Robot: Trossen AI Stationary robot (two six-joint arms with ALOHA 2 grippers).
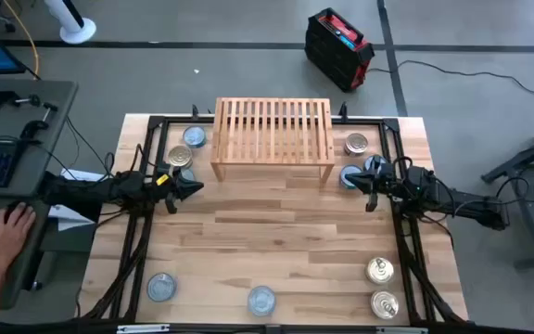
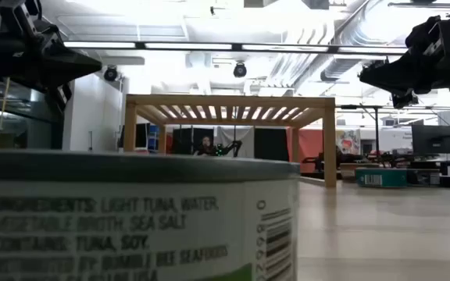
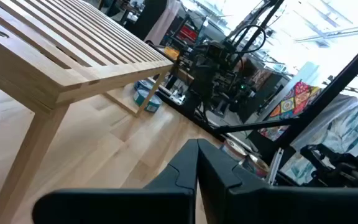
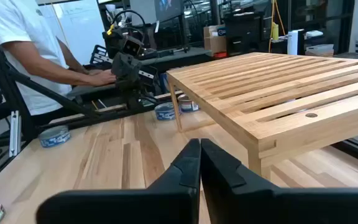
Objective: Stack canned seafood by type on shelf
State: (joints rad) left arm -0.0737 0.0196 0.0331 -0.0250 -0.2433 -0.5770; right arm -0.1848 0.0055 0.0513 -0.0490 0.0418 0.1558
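Between both tools: shelf (image 1: 272,139), bare on top (tins (image 1: 183,146) beside it); left tool (image 1: 191,188) and right tool (image 1: 355,179) closed, empty.

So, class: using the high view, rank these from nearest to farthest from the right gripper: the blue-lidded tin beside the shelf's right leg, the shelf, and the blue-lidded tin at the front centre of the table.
1. Blue-lidded tin, right beside the right gripper, by the shelf's right leg.
2. Shelf, at the back centre.
3. Front-centre tin, at the near edge.
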